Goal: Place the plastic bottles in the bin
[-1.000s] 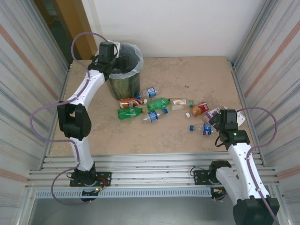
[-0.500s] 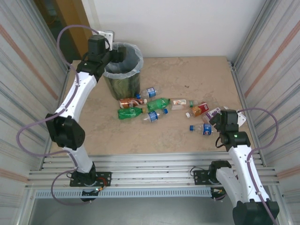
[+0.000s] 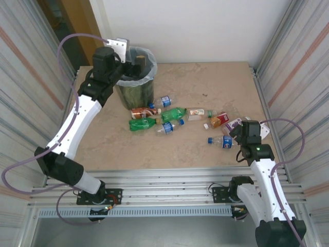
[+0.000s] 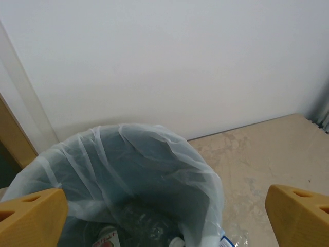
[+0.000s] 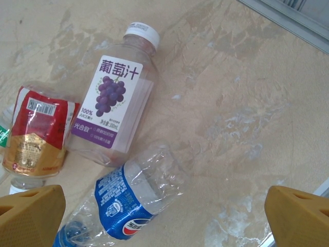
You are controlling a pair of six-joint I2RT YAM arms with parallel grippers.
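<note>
Presently, left end effector (image 3: 134, 62): jaws stand wide and empty, hanging directly above the bin (image 3: 134, 95), seemingly the drop position, with a clear bottle (image 4: 146, 222) lying inside the liner (image 4: 154, 154) below it. Right end effector (image 5: 164, 211): jaws wide, holding nothing, poised well right of the bin over a blue-labelled bottle (image 5: 128, 206) that lies flat on the tabletop (image 3: 205, 77) between its fingers (image 5: 31, 211), likely the next pick. Other plastic bottles (image 3: 169, 119): scattered in front of the bin, rightward.

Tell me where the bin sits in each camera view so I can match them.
Top external: the bin stands at the table's far left corner.
Left wrist: its pale liner opens from lower left to centre.
Right wrist: faces a grape-juice bottle lying flat.
Shared landmark: the beige table.
</note>
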